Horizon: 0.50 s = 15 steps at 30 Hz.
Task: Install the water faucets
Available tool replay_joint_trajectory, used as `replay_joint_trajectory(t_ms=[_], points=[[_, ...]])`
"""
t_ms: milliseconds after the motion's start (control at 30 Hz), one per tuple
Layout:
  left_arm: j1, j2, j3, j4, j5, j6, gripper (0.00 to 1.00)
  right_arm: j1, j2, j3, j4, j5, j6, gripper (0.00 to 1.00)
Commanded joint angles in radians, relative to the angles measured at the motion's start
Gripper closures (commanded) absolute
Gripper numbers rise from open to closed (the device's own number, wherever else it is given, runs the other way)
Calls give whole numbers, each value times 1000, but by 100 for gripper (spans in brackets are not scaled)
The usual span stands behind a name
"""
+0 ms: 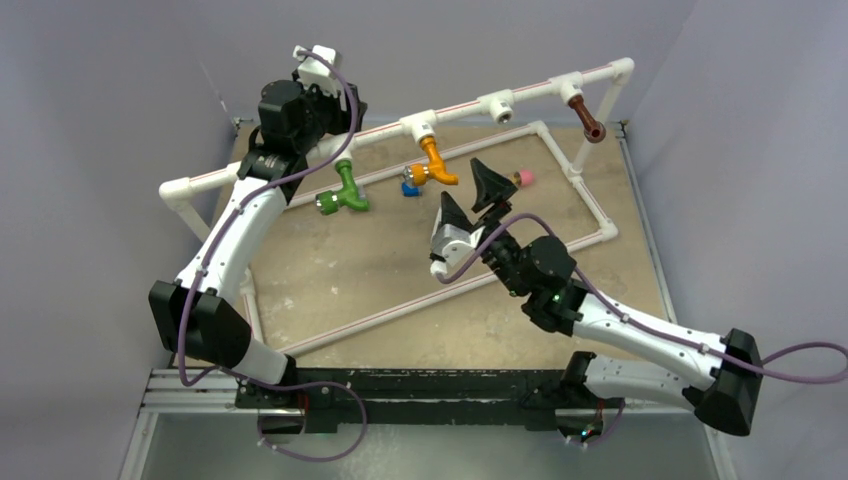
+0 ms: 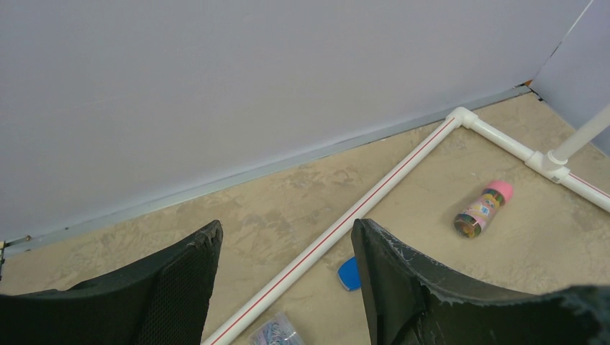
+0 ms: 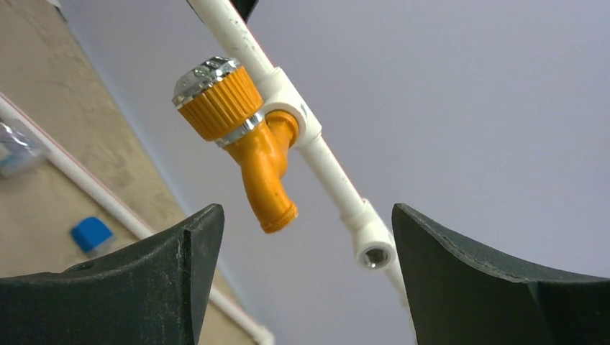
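Main risk: the right gripper sits just near-side of and below the orange faucet, jaws spread wide, nothing in them, no contact. If it closes on the smooth tapered spout instead of the ribbed knob or body, I'd expect a slip, or the tap levered crooked in its tee. Second risk: the white pipe rail looks like a light frame, so a one-sided twist could flex or shift it. The left gripper is up by the rail at 10 o'clock, but its jaws are apart and empty, so nothing is braced. Can't tell whether the orange one is fully seated. Layout in the top view: green faucet at 11 o'clock, orange at 12, dark brown faucet at 2, all hanging from tees on the rail. The tee socket between orange and brown is bare. Orange up close: glossy body, ribbed knob with chrome cap and ring, bent spout flared at the lip. A small blue piece and a pink-capped cylinder lie on the table beneath the rail, so a low approach could clip them.
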<state>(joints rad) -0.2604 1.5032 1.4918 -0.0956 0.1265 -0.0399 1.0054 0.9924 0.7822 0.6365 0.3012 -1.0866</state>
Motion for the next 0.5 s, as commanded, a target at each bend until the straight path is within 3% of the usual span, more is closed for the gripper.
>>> replay_joint_trajectory(t_ms=[0, 233, 467], points=[[-31, 66, -76, -156, 19, 18, 34, 15, 80, 25, 158, 16, -266, 12], [-31, 66, -77, -156, 19, 19, 34, 33, 211, 65, 314, 35, -430, 12], [-31, 66, -79, -154, 15, 20, 34, 35, 298, 105, 418, 65, -453, 14]])
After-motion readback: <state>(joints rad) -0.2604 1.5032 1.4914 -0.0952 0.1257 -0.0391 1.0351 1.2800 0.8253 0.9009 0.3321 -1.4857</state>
